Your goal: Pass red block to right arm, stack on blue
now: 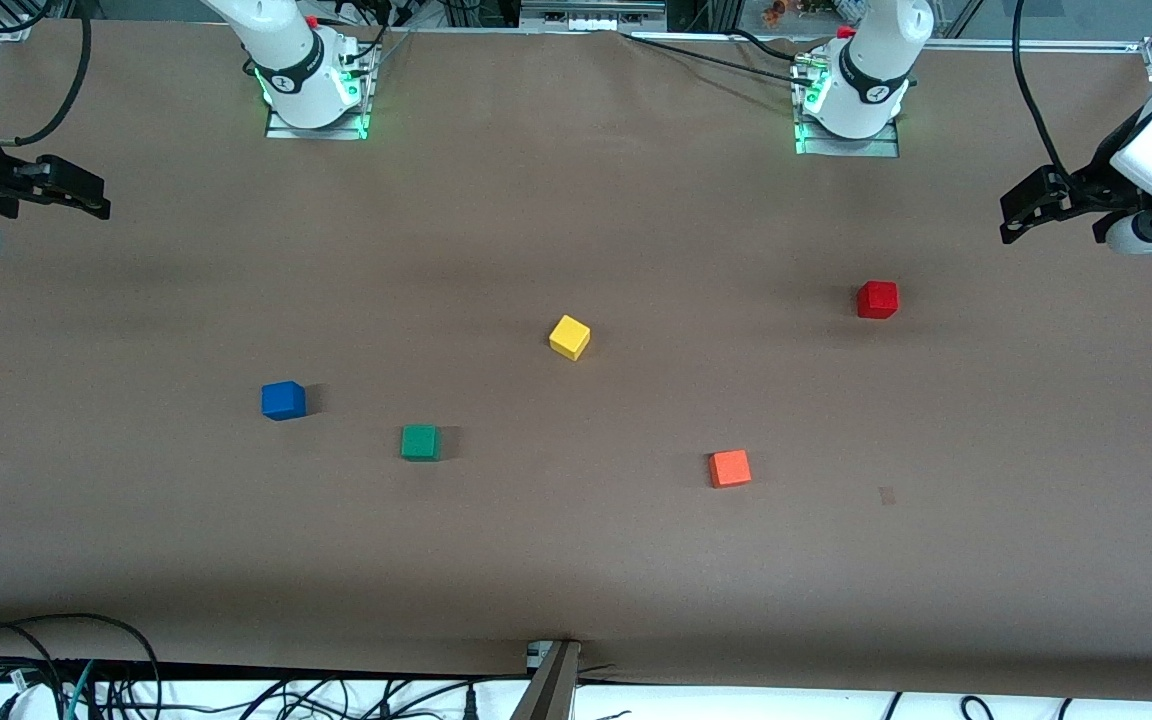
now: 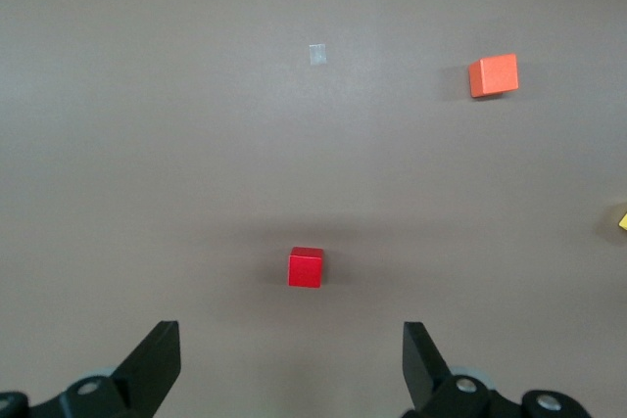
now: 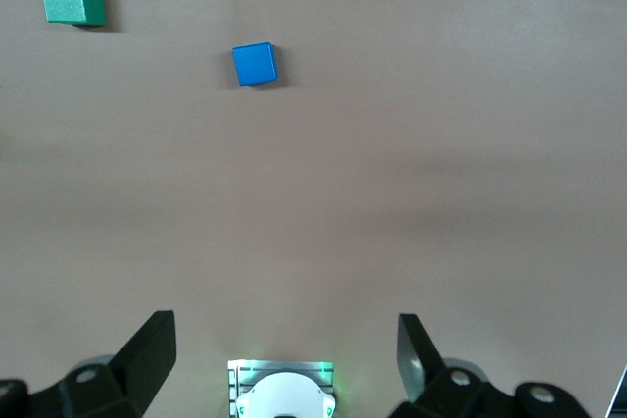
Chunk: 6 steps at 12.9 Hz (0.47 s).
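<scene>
Orange cube (image 1: pixel 729 468) sits nearest the front camera, then green cube (image 1: pixel 420 442). Blue cube (image 1: pixel 283 400) lies toward the right arm's end, alone on the table (image 1: pixel 576 560). Yellow cube (image 1: pixel 569 337) mid-table. Red block (image 1: pixel 877 299) lies farthest, toward the left arm's end, nothing touching it. Left gripper (image 1: pixel 1021 212) hangs over its table end, fingers spread, empty. Right gripper (image 1: pixel 76 190) likewise over its own end, spread, empty.

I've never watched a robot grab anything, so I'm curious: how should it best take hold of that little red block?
Probably from straight above, with the left gripper, whose open fingers would close on two opposite flat side faces of the red block. It sits flat and alone on the table, with no other cube touching it, so its sides are free. It lies toward the left arm's end.
</scene>
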Tool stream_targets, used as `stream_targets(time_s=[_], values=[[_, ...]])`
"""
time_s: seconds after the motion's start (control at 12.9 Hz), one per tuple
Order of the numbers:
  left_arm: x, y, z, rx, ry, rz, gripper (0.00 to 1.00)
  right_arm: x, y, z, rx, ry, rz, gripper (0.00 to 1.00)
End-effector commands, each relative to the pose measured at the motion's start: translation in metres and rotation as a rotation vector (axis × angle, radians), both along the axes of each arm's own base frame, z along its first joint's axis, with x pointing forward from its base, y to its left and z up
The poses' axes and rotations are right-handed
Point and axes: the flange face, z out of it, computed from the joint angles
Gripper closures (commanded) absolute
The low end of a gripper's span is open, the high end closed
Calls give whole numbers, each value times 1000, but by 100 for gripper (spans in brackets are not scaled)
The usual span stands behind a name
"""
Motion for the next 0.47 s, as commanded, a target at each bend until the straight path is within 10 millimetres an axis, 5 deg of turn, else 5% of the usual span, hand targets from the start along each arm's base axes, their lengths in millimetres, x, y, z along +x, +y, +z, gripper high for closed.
stream_targets(time_s=[0.0, 0.39], values=[[-1, -2, 3, -2, -8, -21, 0, 2, 0, 5, 12, -7, -3, 0], [-1, -2, 3, -2, -8, -14, 0, 2, 0, 5, 12, -7, -3, 0]])
